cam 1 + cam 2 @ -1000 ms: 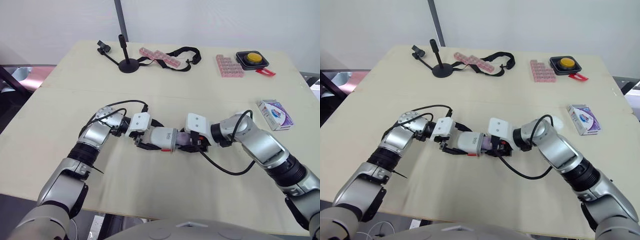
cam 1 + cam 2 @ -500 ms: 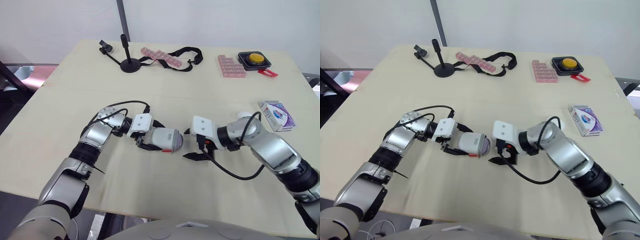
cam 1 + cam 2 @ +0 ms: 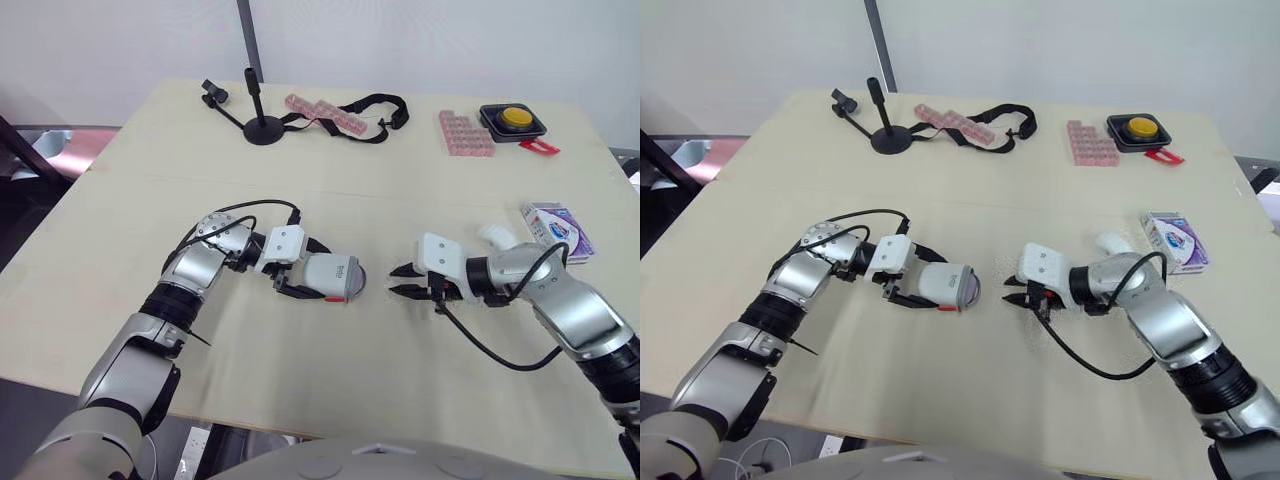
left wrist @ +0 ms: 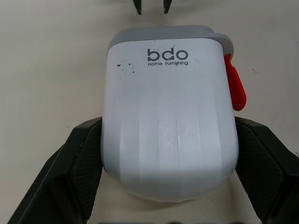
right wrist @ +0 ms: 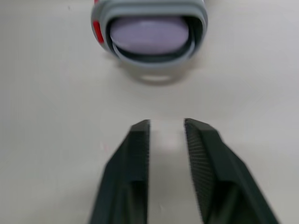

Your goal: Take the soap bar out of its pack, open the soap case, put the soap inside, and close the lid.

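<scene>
The right gripper (image 3: 402, 281) has backed off. A second ago it was pressed right up against the mouth of the soap case (image 4: 168, 121); now it hovers low over the counter (image 3: 330, 190), clear of the case. Its fingers (image 5: 135, 154) are a narrow gap apart with nothing between them. That reads as the insertion step being only partly done: the right wrist view looks straight into the open mouth of the case, and the lilac soap bar (image 5: 150, 35) sits partly inside, framed by the grey rim.

The left gripper (image 3: 298, 272) has not moved. Its fingers (image 4: 79, 158) are spread wide and clamped on either flank of the white case. It keeps the case lying on its side on the counter, mouth turned towards the right gripper and a red tab (image 4: 233, 88) on one edge.

The soap pack (image 3: 553, 228) lies flat near the counter's right edge, well apart from the case. I cannot tell whether its flap is open.

What is left, by my reckoning, is to push the soap further in with the closed right fingers, then the lid — the mouth of the case is still uncovered.
</scene>
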{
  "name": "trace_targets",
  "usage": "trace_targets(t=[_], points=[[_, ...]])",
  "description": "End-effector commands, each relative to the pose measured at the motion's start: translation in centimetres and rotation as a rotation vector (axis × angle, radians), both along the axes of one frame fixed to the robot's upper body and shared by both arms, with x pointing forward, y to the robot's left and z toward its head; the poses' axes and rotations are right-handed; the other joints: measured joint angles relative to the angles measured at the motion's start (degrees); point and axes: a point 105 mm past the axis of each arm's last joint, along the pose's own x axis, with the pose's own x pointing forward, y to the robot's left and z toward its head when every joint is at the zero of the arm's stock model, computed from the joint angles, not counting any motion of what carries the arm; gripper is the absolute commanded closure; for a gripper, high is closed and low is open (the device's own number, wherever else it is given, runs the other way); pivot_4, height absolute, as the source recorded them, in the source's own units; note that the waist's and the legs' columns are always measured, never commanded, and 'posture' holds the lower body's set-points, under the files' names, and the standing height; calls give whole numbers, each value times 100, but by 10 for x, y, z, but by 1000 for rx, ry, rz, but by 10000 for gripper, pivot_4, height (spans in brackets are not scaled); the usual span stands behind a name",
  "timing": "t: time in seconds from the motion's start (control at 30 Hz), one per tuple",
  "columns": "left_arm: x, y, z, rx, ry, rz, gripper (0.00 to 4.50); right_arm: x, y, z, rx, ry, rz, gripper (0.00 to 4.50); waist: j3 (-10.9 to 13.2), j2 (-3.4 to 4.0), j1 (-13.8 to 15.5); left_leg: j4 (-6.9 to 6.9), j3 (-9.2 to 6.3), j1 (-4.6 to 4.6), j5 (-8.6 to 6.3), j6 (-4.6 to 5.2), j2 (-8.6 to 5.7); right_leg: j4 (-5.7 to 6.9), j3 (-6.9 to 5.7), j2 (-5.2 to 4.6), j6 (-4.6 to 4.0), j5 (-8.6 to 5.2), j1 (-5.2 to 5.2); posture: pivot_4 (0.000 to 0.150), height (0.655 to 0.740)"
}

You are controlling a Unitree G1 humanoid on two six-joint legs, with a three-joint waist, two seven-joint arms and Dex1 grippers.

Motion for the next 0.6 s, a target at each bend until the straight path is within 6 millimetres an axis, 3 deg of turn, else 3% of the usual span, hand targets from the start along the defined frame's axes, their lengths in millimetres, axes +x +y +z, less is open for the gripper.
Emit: trace_targets(t=[0.03, 0.37, 0.6], points=[[4, 0, 10, -19, -38, 4, 10231, -1, 10, 10, 34, -62, 29, 44856, 0, 0, -1, 0, 0, 0, 0, 0, 0, 0, 0, 0, 0, 0, 0, 1500, 7400], [6, -3, 11, -27, -46, 6, 10231, 0, 35, 11, 57, -96, 75, 44856, 0, 0, -9, 0, 0, 1, 0, 0, 0, 1, 0, -1, 0, 0, 0, 1500, 7400], [6, -5, 12, -29, -49, 3, 10231, 2, 39, 10, 51, -99, 88, 44856, 0, 0, -9, 0, 0, 2, 0, 0, 0, 2, -1, -2, 0, 0, -1, 1500, 7400]])
